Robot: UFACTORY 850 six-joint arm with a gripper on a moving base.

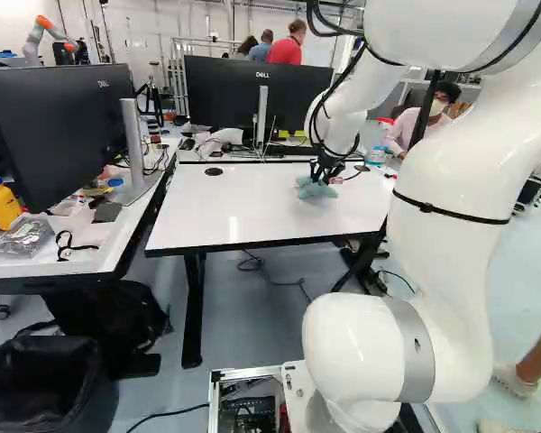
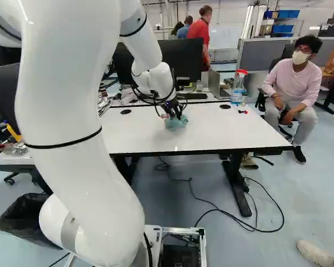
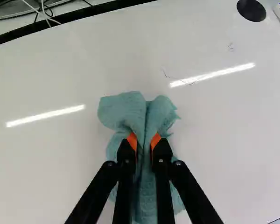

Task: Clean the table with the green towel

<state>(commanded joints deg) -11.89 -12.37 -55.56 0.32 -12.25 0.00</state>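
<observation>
White table (image 1: 261, 212) is biggest, ctr of L base view, ctr to R of R base view. White arm (image 2: 78, 128) fills R side of L base view & L side of R base view, reaching fwd over table. Dark monitor (image 1: 54, 126) at upper L of L base view; 2nd monitor (image 1: 225, 95) upper ctr, behind table. Black-lined bin (image 1: 45, 388) at lower L, same view. Spray btl (image 2: 239, 86) w/ red head at upper R of R base view, near table's far edge. Green towel (image 2: 176, 123) lies bunched on table, upper ctr of R base view, right under pincer (image 2: 177, 112). Per wrist view, pincer (image 3: 144, 144) is grasping towel: orange pads (image 3: 132, 140) pinch a fold from both sides, cloth spreading ahead of & under fingers. Round black grommet (image 3: 251, 10) in table, ahead & off to one side of pincer. Thin dark squiggle (image 3: 166, 74) on table, just ahead of towel.
</observation>
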